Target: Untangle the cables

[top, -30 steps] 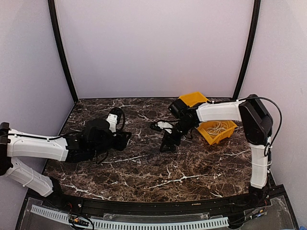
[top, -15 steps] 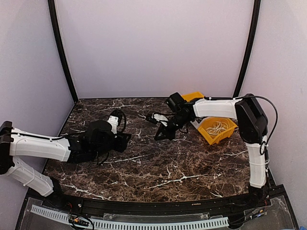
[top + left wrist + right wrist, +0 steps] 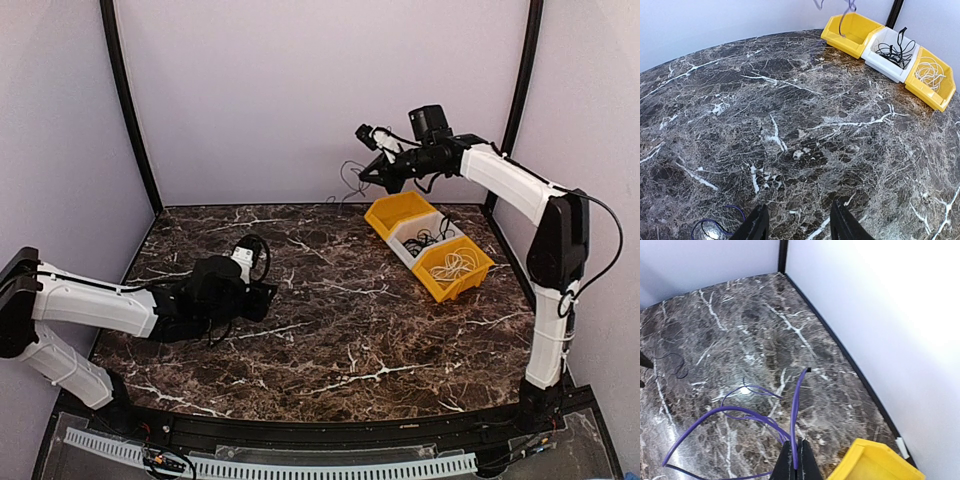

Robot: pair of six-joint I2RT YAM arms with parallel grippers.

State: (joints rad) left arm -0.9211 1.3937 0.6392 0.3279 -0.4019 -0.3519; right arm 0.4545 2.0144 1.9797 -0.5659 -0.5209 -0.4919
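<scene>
My right gripper (image 3: 372, 175) is raised high above the back of the table, beside the rear yellow bin (image 3: 400, 212). It is shut on a thin dark cable (image 3: 348, 188) that dangles in loose loops below it. In the right wrist view this cable (image 3: 740, 412) looks purple, and its short free end sticks up past the closed gripper (image 3: 796, 460). A black cable (image 3: 432, 237) lies in the white bin and a white cable (image 3: 458, 265) in the front yellow bin. My left gripper (image 3: 265, 298) rests low over the table's left side; it (image 3: 799, 225) is open and holds nothing.
Three bins stand in a diagonal row at the back right: yellow (image 3: 852, 31), white (image 3: 892, 62), yellow (image 3: 935, 85). A short loop of purple-looking cord (image 3: 715, 226) shows by my left fingers. Walls and black corner posts enclose the marble table (image 3: 330, 340).
My right gripper shut on the cable at the table's middle and lifted it up and back towards the rear yellow bin. The left arm barely moved.
</scene>
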